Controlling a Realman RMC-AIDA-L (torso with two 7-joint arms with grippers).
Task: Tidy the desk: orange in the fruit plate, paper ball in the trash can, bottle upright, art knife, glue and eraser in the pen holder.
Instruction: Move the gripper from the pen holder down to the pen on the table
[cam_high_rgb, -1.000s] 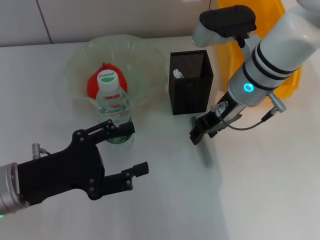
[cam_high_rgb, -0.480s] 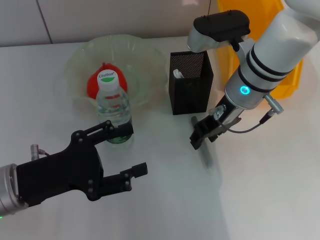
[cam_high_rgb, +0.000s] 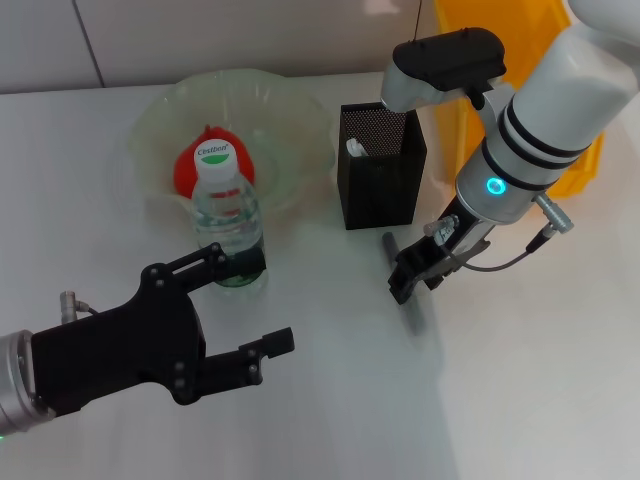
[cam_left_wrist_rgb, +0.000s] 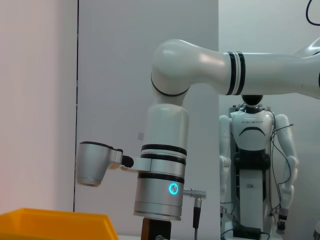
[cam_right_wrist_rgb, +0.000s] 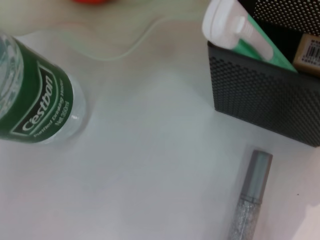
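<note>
The grey art knife lies on the table in front of the black mesh pen holder; it also shows in the right wrist view. My right gripper hovers just over the knife, fingers apart and empty. The pen holder holds the glue tube and the eraser. The water bottle stands upright, and its green label shows in the right wrist view. The orange sits in the clear fruit plate. My left gripper is open and empty beside the bottle's base. No paper ball shows.
The yellow trash can stands behind my right arm at the back right; its corner shows in the left wrist view. That view also shows my right arm and another robot standing far off.
My right gripper has shifted slightly right and toward the table's front, along the art knife. The left gripper and the bottle have stayed put.
</note>
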